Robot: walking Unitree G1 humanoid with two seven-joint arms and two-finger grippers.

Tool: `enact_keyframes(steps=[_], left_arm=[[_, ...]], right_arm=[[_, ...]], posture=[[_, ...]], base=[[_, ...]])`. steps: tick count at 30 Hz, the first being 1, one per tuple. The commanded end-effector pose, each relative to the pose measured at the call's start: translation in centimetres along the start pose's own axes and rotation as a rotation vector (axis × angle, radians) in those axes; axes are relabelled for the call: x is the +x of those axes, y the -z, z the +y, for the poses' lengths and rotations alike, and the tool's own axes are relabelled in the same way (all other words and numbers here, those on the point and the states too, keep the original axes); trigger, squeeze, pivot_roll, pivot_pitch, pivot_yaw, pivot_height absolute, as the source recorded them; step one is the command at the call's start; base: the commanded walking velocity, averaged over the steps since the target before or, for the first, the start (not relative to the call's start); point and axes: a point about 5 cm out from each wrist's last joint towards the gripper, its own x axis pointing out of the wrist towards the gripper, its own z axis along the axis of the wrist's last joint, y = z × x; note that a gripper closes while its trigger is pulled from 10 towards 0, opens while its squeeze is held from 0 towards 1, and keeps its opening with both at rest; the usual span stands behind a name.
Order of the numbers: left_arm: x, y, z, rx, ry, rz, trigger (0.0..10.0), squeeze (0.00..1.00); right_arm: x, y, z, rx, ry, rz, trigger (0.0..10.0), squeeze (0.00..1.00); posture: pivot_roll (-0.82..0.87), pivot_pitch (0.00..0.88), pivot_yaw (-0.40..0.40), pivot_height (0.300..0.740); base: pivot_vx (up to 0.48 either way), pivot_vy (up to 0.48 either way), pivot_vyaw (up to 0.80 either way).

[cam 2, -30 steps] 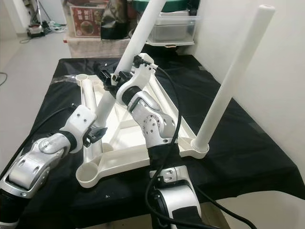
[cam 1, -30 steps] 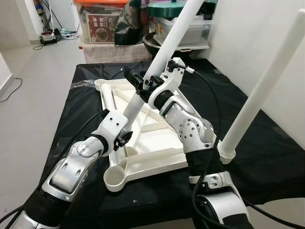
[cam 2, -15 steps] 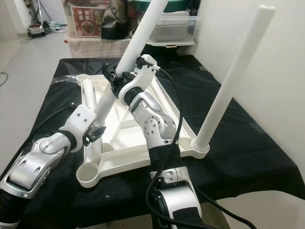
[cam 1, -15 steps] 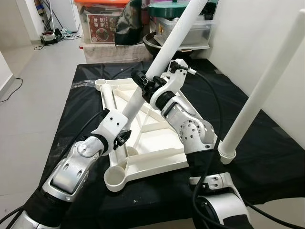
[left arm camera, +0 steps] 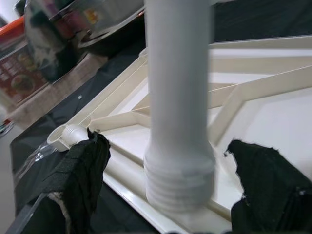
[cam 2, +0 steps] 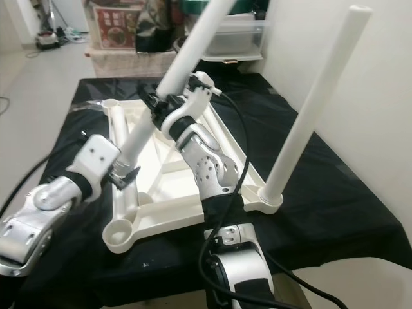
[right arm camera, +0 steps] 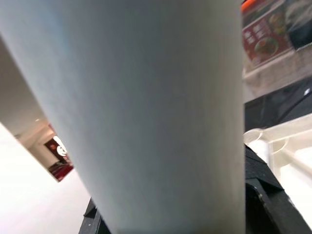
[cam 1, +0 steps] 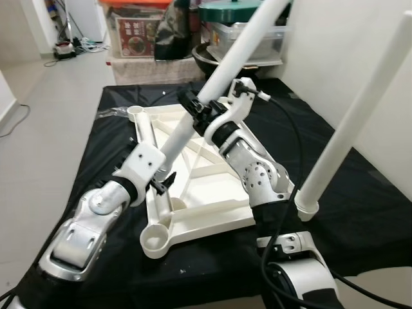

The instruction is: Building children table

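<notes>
Above the upturned tabletop (cam 1: 212, 193), right pincer (cam 1: 196, 111) clamped on tilted leg (cam 1: 222, 74), left pincer (cam 1: 164, 183) apart.

You are seeing a white table leg (right arm camera: 146, 112) looming close, black fingers (right arm camera: 263, 195) gripping it, with the white tabletop frame (right arm camera: 287, 146) behind.

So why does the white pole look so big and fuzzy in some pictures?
In the right wrist view the table leg sits right against the camera, so it looks huge, soft and shaded grey. In the left wrist view it is slightly blurred, and the left gripper's fingers are fuzzy dark blobs. In the left eye view the leg and the tabletop look sharp and evenly lit.
</notes>
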Motion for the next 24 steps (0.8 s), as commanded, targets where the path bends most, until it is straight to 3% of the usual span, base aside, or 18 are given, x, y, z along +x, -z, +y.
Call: enact_keyframes(steps=[1,3,5,6,7,9,11,13,14,18,24], left_arm=[[-1.1,0.6,-0.3,-0.001,0.042,0.029,10.0,0.0],[-1.1,0.6,-0.3,-0.001,0.042,0.029,10.0,0.0],[-2.7,1.7,-0.4,-0.029,0.028,0.06,10.0,0.0],[-2.7,1.7,-0.4,-0.029,0.028,0.06,10.0,0.0],[-3.2,2.1,-0.3,-0.078,-0.01,0.064,10.0,0.0],[-3.6,2.5,0.3,-0.139,-0.091,0.072,10.0,0.0],[-3.6,2.5,0.3,-0.139,-0.091,0.072,10.0,0.0],[-4.0,2.6,0.8,-0.217,-0.174,0.072,10.0,0.0],[-4.0,2.6,0.8,-0.217,-0.174,0.072,10.0,0.0],[-4.4,3.3,-0.1,-0.302,-0.171,0.085,10.0,0.0],[-4.5,3.7,-0.6,-0.332,-0.152,0.094,10.0,0.0]], right_arm=[[0.0,-1.7,-1.2,-0.074,0.02,-0.045,0.0,0.0],[0.0,-1.7,-1.2,-0.074,0.02,-0.045,0.0,0.0],[-0.5,-5.3,-3.8,-0.253,0.075,-0.085,0.0,0.0],[-0.5,-5.3,-3.8,-0.253,0.075,-0.085,0.0,0.0],[-0.6,-7.0,-4.4,-0.32,0.074,-0.103,0.0,0.0],[-0.7,-8.9,-4.2,-0.37,0.009,-0.12,0.0,0.0],[-0.7,-8.9,-4.2,-0.37,0.009,-0.12,0.0,0.0],[-0.9,-10.0,-3.3,-0.349,-0.146,-0.114,0.0,0.0],[-0.9,-10.0,-3.3,-0.349,-0.146,-0.114,0.0,0.0],[-2.1,-10.3,-2.1,-0.345,-0.4,-0.045,0.0,0.0],[-2.5,-9.8,-2.1,-0.37,-0.465,0.012,0.0,0.0]], posture=[[0.07,0.0,-0.064,0.74],[0.07,0.0,-0.064,0.74],[0.08,0.0,-0.077,0.74],[0.08,0.0,-0.077,0.74],[0.08,0.0,-0.078,0.74],[0.08,0.0,-0.076,0.74],[0.08,0.0,-0.076,0.74],[0.08,0.0,-0.078,0.74],[0.08,0.0,-0.078,0.74],[0.06,0.0,-0.075,0.74],[0.06,0.0,-0.072,0.74]], base=[[0.0,0.0,0.0],[0.0,0.0,0.0],[0.0,0.0,0.0],[0.0,0.0,0.0],[0.0,0.0,0.0],[0.0,0.0,0.0],[0.0,0.0,0.0],[0.0,0.0,0.0],[0.0,0.0,0.0],[0.0,0.0,0.0],[0.0,0.0,0.0]])
